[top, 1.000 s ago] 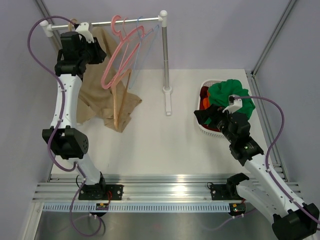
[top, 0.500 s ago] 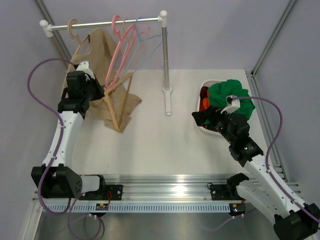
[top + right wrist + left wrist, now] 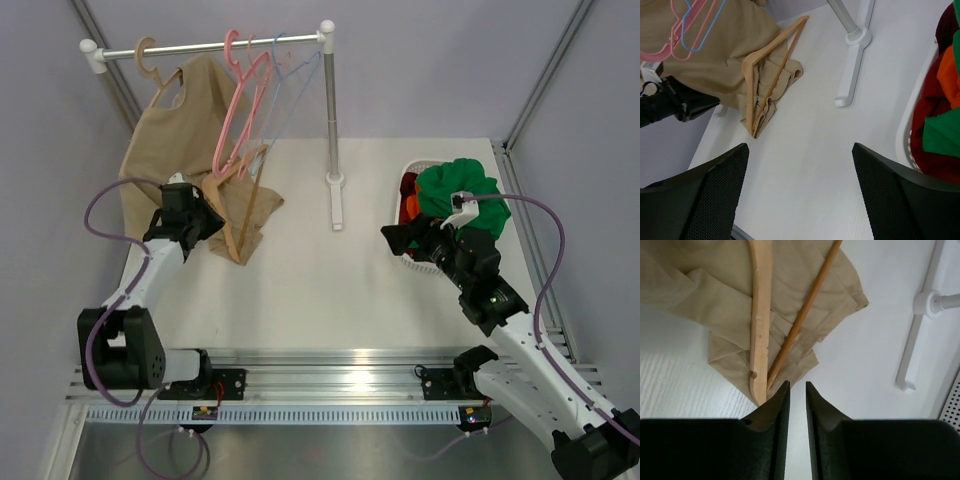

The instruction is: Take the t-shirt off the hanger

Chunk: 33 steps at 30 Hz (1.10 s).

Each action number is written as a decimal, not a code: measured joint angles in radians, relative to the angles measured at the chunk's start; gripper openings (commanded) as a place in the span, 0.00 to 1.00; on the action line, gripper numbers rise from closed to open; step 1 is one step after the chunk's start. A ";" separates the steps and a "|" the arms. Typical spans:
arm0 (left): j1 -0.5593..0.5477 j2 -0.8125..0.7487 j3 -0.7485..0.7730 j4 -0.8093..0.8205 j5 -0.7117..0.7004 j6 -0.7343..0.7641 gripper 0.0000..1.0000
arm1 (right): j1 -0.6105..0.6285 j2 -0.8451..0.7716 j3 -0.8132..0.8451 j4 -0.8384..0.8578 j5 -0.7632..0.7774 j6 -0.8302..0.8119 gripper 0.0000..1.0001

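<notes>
Lying just beyond the left claw (image 3: 797,390), the hanger (image 3: 760,320) rests bare.

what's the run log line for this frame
t-shirt: in basket | hanger: bare, on beige top | left gripper: near shut | right gripper: open

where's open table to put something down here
Bare table runs from the hanger and beige top across to the basket, in front of the rack foot. It is crowded at the back left under the rack, and the basket is heaped with the t-shirt.
</notes>
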 measured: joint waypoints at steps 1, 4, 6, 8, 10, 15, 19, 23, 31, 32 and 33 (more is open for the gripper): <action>0.000 0.034 0.000 0.022 -0.002 -0.017 0.21 | 0.001 -0.004 0.000 0.000 0.000 0.000 0.91; 0.000 0.142 0.001 0.134 -0.018 -0.048 0.22 | 0.003 -0.027 0.000 -0.011 0.000 -0.005 0.91; 0.004 0.216 0.007 0.209 -0.024 -0.056 0.23 | 0.004 -0.039 0.000 -0.020 0.000 -0.010 0.91; 0.010 0.294 0.028 0.263 -0.022 -0.060 0.27 | 0.004 -0.047 0.000 -0.032 0.000 -0.016 0.91; 0.017 0.359 0.052 0.307 -0.016 -0.064 0.28 | 0.004 -0.050 0.000 -0.035 0.000 -0.023 0.91; 0.029 0.460 0.122 0.356 -0.019 -0.063 0.33 | 0.004 -0.050 0.000 -0.039 -0.001 -0.034 0.91; 0.031 0.466 0.128 0.369 -0.054 -0.031 0.36 | 0.004 -0.039 0.000 -0.038 -0.002 -0.038 0.91; 0.034 0.476 0.128 0.375 -0.071 0.006 0.36 | 0.004 -0.026 0.000 -0.038 -0.003 -0.040 0.91; 0.037 0.550 0.164 0.339 -0.072 0.016 0.37 | 0.004 -0.021 0.000 -0.038 -0.003 -0.041 0.91; 0.038 0.554 0.167 0.332 -0.073 0.015 0.37 | 0.004 -0.021 0.000 -0.038 -0.003 -0.041 0.91; 0.038 0.554 0.167 0.322 -0.076 0.015 0.38 | 0.004 -0.021 0.001 -0.039 -0.003 -0.041 0.91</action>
